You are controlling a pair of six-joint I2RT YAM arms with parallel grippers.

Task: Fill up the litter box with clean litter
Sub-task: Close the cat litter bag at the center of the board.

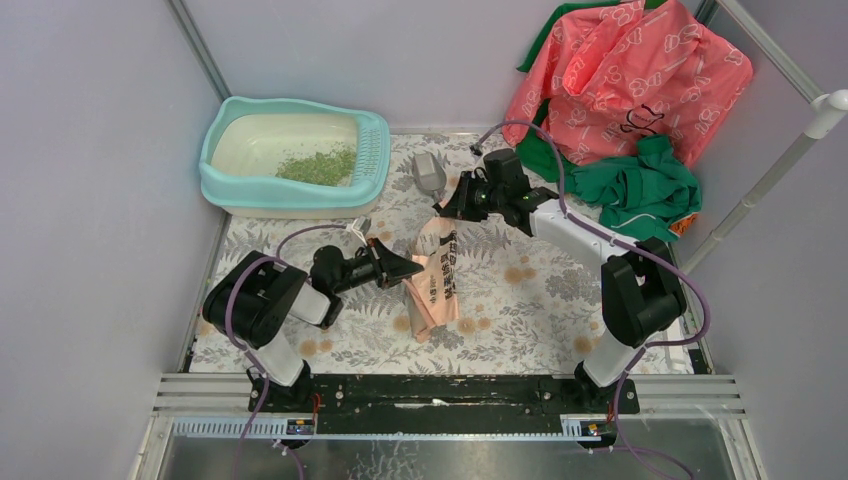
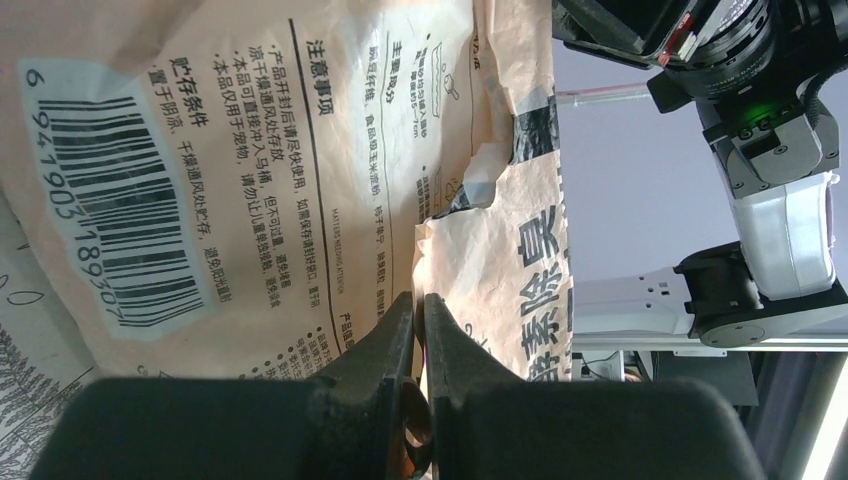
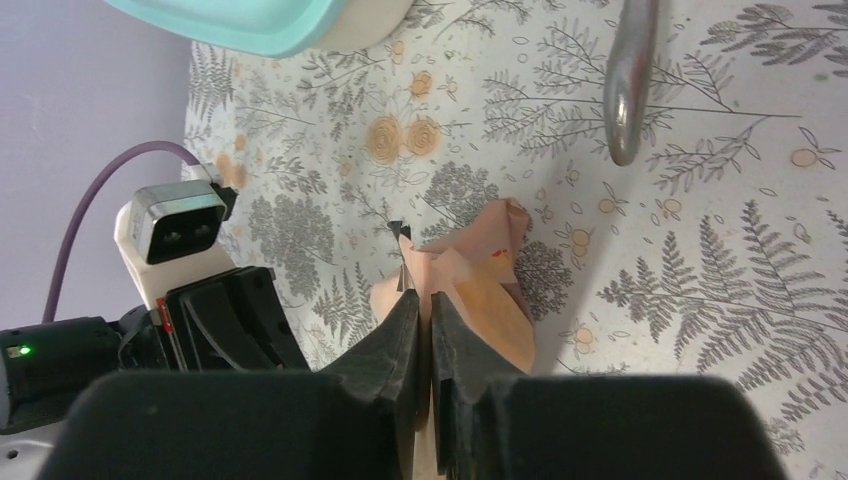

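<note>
1. Grey fern-print cloth covers the counter (image 1: 520, 330) under the bag (image 1: 440, 285).
2. A pink-and-green cloth heap (image 1: 620, 80) lies far right of the bag, against the back wall.
3. The turquoise litter box (image 1: 225, 185) sits just back-left of the bag, a short gap from it, at the counter's back corner.
4. The bag itself, pale orange with dark print, is held up between the two hands over mid-counter.
5. The green litter (image 1: 318, 166) is a thin patch in the box's cream pan, on the side nearer the bag.
6. The grey scoop (image 1: 428, 172) lies just beyond the bag's top.
7. The right hand (image 3: 424, 300) has its fingers together, clamped on the bag's top edge.
8. The left hand (image 2: 420, 300) has its fingers together, pinching the bag's left edge.
</note>
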